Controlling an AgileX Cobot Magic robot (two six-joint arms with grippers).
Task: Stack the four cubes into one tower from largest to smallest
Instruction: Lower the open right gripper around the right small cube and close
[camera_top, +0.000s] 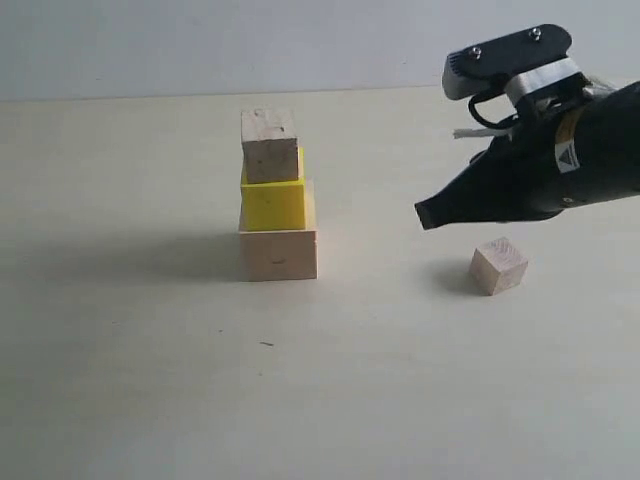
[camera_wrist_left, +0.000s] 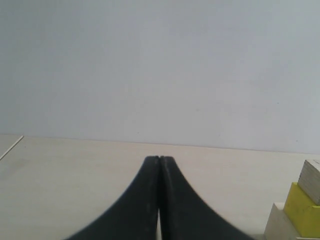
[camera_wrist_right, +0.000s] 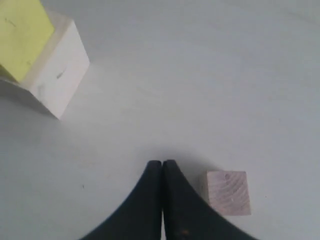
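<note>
Smallest cube (camera_top: 499, 266) rests on tabletop (camera_top: 150, 380) just beside the closed, empty right jaws; left jaws, also closed, lie farther.

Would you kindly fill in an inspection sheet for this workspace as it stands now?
Surface: pale table, with one small dark speck.
Job's things: three stacked, large pale wooden cube at the bottom, yellow cube on it, small brownish cube on top; smallest pale cube lies apart on the table.
Clutter: nothing seen.
Hands: left hand shut, holding nothing; right hand shut, holding nothing, near the smallest pale cube, not touching it.
Cables: black cable loop at the right wrist.
Surroundings: plain pale wall.
</note>
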